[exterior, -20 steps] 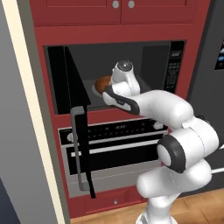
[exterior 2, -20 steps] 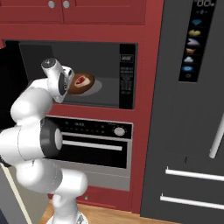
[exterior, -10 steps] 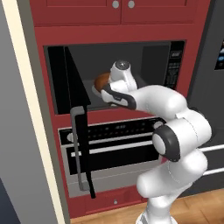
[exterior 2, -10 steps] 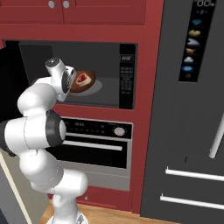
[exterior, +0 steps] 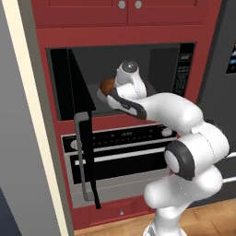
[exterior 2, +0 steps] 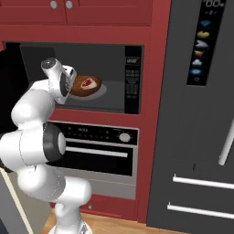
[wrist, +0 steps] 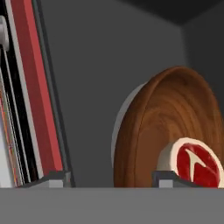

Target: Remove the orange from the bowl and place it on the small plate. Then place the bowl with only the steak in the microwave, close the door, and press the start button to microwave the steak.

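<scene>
I find the microwave (exterior 2: pixel 82 77) with its door (exterior: pixel 83 138) swung open to the left. The bowl (exterior 2: pixel 86 87) sits inside the cavity, holding only the steak (wrist: pixel 197 164). My gripper (wrist: pixel 109 179) stands open beside the bowl's rim, gripping nothing. Closing the door and pressing start remain.
</scene>
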